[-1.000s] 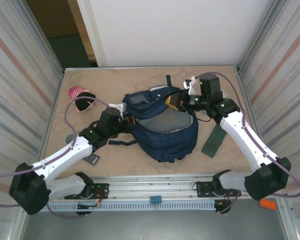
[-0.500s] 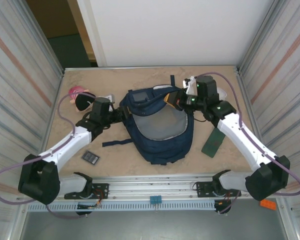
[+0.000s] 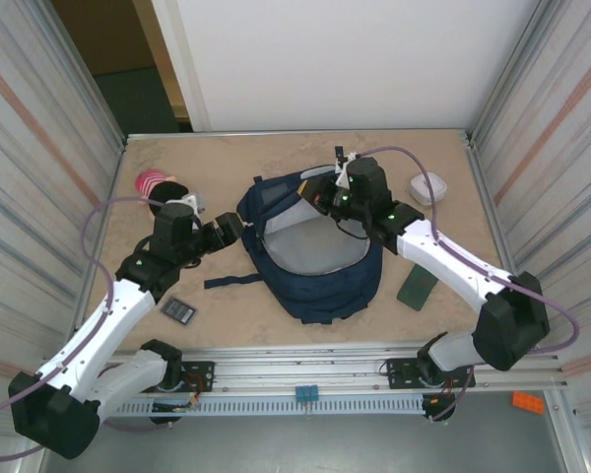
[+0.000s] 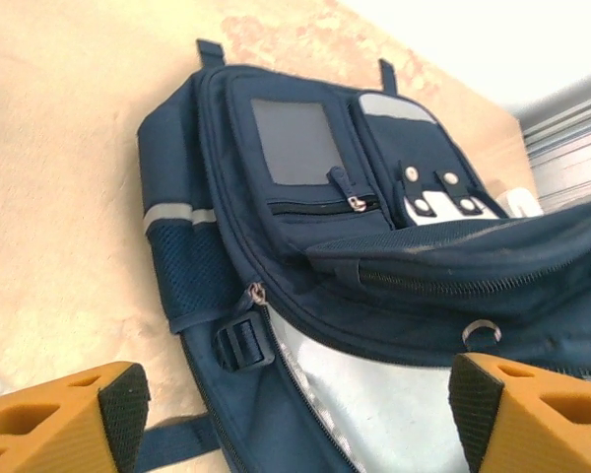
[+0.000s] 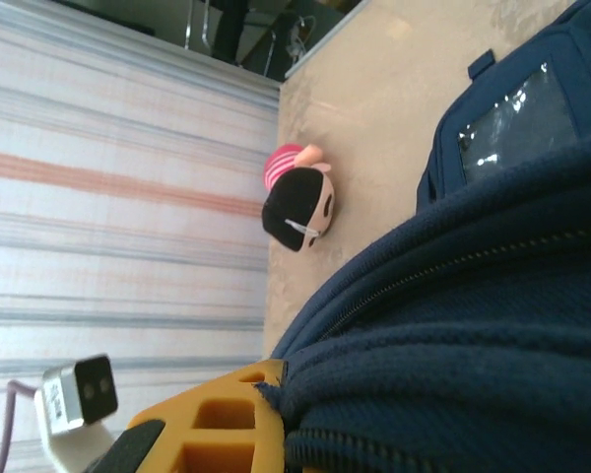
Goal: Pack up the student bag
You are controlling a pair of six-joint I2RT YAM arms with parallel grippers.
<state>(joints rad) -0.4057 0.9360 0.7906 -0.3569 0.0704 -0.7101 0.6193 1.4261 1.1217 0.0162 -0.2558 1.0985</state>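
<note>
**2 arms at an open navy bag**

The bag [image 3: 315, 266] lies open at the middle of the table [image 3: 227, 158], grey lining showing. The right gripper [image 3: 325, 197] is clamped on the fabric of its far rim. The left gripper [image 3: 229, 229] sits just off the bag's left side, fingers wide apart, holding nothing. A doll [image 3: 158, 192] lies near the left edge and a green book [image 3: 418, 286] near the right edge.

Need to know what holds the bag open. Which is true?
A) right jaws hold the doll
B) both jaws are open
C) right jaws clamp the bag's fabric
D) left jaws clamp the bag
C: the right jaws pinch the student bag's navy fabric; the left jaws stand wide open.
</note>
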